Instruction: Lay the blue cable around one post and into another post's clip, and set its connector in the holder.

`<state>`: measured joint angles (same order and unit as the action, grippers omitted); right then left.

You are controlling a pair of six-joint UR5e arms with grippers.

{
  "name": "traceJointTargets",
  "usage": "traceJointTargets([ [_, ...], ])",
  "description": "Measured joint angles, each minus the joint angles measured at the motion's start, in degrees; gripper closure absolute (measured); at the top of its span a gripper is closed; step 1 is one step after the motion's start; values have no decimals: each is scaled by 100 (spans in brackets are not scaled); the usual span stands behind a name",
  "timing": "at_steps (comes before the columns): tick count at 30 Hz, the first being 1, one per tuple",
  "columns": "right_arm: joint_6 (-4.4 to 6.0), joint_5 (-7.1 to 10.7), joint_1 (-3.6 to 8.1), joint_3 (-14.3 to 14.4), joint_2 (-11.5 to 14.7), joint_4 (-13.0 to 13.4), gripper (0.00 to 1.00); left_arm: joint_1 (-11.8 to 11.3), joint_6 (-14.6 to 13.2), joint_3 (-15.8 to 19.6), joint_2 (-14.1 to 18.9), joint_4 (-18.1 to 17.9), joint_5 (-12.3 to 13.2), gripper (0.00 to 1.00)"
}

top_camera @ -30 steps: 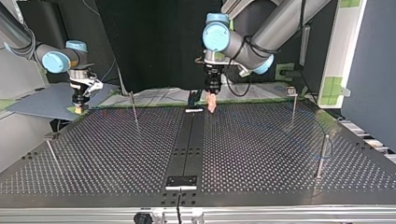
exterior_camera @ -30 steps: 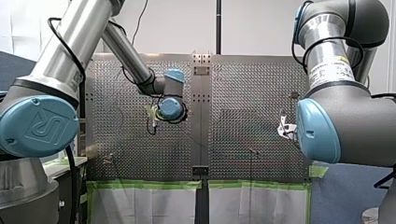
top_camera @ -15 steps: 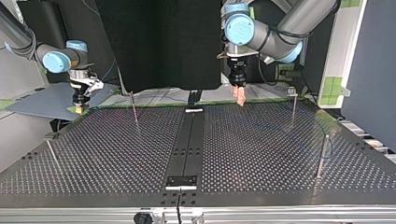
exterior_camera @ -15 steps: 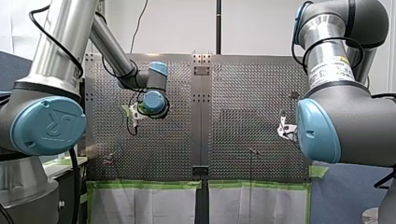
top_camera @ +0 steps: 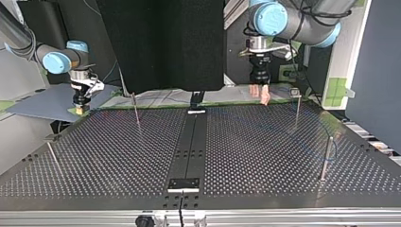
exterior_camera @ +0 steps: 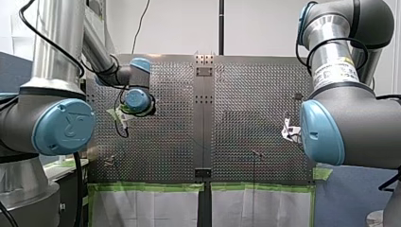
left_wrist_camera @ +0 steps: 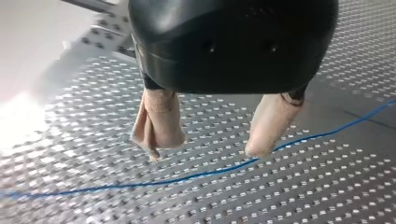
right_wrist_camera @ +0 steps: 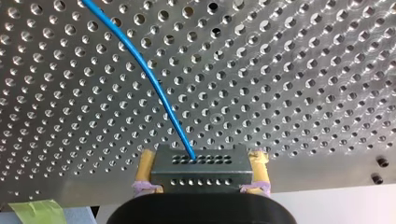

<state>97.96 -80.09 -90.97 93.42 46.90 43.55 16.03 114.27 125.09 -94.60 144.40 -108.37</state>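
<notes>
blue cable (right_wrist_camera: 154,79) runs across the bench (left_wrist_camera: 327,186) into the grey connector (right_wrist_camera: 201,173) clenched in my right gripper's (right_wrist_camera: 201,163) yellow-padded fingers; my left gripper's (left_wrist_camera: 205,151) beige fingers hang parted over it. my right arm's sticker (exterior_camera: 333,71) is unreadable.

cable (right_wrist_camera: 154,79) on table (right_wrist_camera: 303,70), connector (right_wrist_camera: 201,170) between right fingers (right_wrist_camera: 145,164)

Front view, nine o'clock: tilted UR logo on the blue cap (exterior_camera: 64,126) of my left arm (exterior_camera: 56,47); two o'clock: white label (exterior_camera: 336,69) on my right arm (exterior_camera: 352,118), print unreadable
</notes>
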Motion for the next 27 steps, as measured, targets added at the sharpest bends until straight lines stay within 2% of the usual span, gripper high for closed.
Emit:
traceJointTargets([
  [3, 5, -5, 2, 0, 0, 5, 100, -172, 172, 172, 172, -170, 172, 3],
  [4, 7, -6, 2, -1, 0, 7, 100, -224, 225, 223, 224, -222, 223, 6],
  [17, 1, -13, 11, -1, -7, 9, 100, -974, 974, 914, 972, -972, 972, 6],
  [21, -9, -14, 3, -1, -9, 6, 100, -1200, 1201, 799, 990, -1199, 1199, 6],
  [25, -17, -15, -2, 1, -11, 1, 100, -1441, 1441, 580, 806, -1438, 1425, 6],
  [27, -16, -14, -3, 1, -12, 4, 100, -1575, 1575, 449, 681, -1556, 1457, 6],
])
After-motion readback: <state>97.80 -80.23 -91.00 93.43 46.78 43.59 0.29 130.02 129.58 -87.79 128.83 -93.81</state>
